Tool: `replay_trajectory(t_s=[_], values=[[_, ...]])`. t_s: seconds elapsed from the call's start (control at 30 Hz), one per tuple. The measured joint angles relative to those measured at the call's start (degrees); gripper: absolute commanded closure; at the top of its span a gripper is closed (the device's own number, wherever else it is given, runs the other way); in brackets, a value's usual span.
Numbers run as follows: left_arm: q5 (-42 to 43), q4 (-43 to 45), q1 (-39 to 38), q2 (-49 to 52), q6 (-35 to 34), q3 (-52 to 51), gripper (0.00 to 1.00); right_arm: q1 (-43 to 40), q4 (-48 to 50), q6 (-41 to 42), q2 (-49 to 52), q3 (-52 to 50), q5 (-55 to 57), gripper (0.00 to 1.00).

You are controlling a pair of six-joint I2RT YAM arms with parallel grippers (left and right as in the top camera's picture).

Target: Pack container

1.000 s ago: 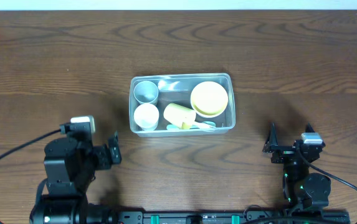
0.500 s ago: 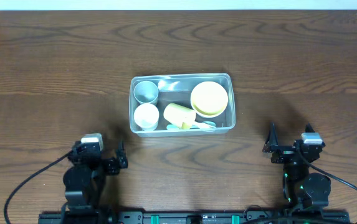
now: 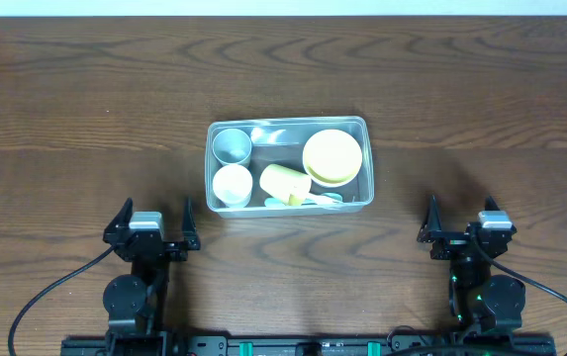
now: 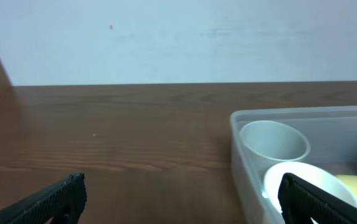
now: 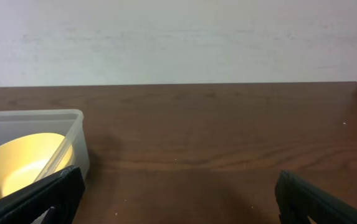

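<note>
The container [image 3: 293, 121], a clear rectangular tub, sits mid-table. Inside it are a grey cup [image 3: 232, 145], a white cup [image 3: 232, 185], a yellow bowl [image 3: 331, 156], a yellow cup [image 3: 285, 183] on its side and a pale spoon [image 3: 315, 200]. My left gripper [image 3: 154, 213] rests near the front edge, below the tub's left end, open and empty. My right gripper [image 3: 464, 225] rests at the front right, open and empty. The left wrist view shows the container [image 4: 303, 113] with the grey cup [image 4: 273, 140] ahead to the right. In the right wrist view the container [image 5: 72, 143] and yellow bowl [image 5: 22, 162] lie far left.
Dark wooden table [image 3: 85, 89] runs to a pale wall at the back. Black cables [image 3: 36, 302] loop from both grippers down to the front edge.
The left arm has moved slightly forward and down, its open fingers now pointing at the tub. The right arm and the tub's contents have not moved.
</note>
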Motion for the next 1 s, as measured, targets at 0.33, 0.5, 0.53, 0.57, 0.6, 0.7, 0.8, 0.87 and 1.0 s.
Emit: replay_trajectory(t_s=[0.33,0.5,0.53,0.57,0.6,0.7,0.8,0.87,1.0], values=[[-1.01,-0.44,0.0,0.0,1.33,0.2,0.02,0.0,0.0,-0.02,0.0,0.0,0.0,0.01],[-1.01,-0.46,0.0,0.0,1.42,0.2,0.02,0.0,0.0,-0.02,0.0,0.0,0.0,0.01],[-1.03,-0.44,0.0,0.0,1.42,0.2,0.02,0.0,0.0,-0.02,0.0,0.0,0.0,0.01],[-1.03,-0.46,0.0,0.0,1.42,0.2,0.02,0.0,0.0,-0.02,0.0,0.0,0.0,0.01],[-1.01,-0.46,0.0,0.0,1.42,0.2,0.02,0.0,0.0,-0.02,0.0,0.0,0.02,0.01],[-1.03,-0.46,0.0,0.0,1.42,0.2,0.02,0.0,0.0,-0.02,0.0,0.0,0.0,0.01],[-1.03,-0.46,0.0,0.0,1.42,0.2,0.02,0.0,0.0,-0.02,0.0,0.0,0.0,0.01],[-1.03,-0.46,0.0,0.0,1.42,0.2,0.02,0.0,0.0,-0.02,0.0,0.0,0.0,0.01],[-1.03,-0.46,0.0,0.0,1.42,0.2,0.02,0.0,0.0,-0.02,0.0,0.0,0.0,0.01]])
